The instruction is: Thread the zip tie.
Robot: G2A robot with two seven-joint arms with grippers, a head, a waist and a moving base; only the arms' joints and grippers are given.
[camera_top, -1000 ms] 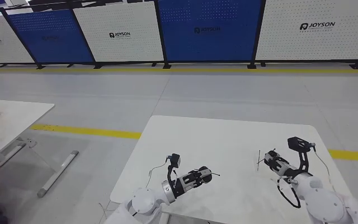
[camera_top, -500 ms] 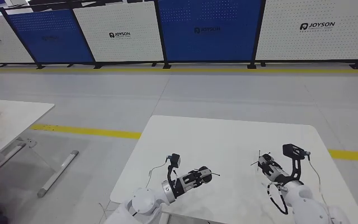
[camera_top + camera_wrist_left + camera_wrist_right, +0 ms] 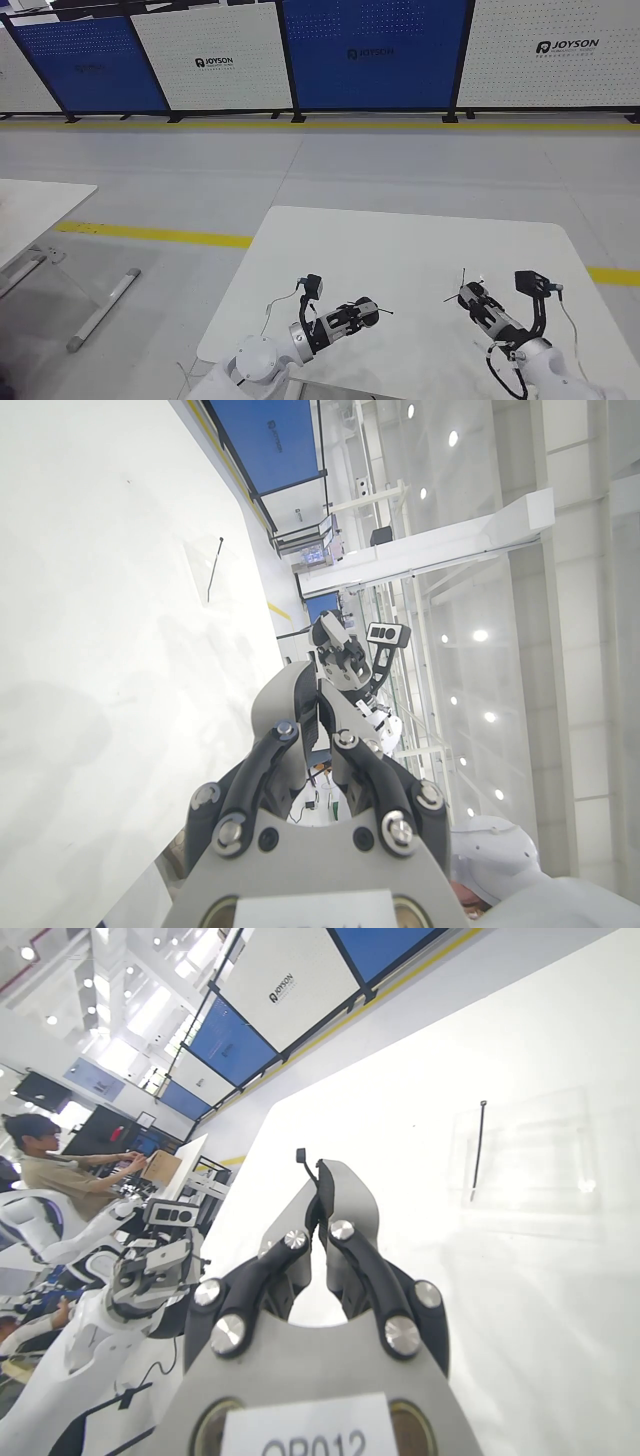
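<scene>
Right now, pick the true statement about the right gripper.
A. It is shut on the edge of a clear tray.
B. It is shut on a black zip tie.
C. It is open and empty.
B: in the right wrist view the right gripper is shut on a black zip tie whose head sticks out past the fingertips, while a second zip tie lies apart on the table.
</scene>
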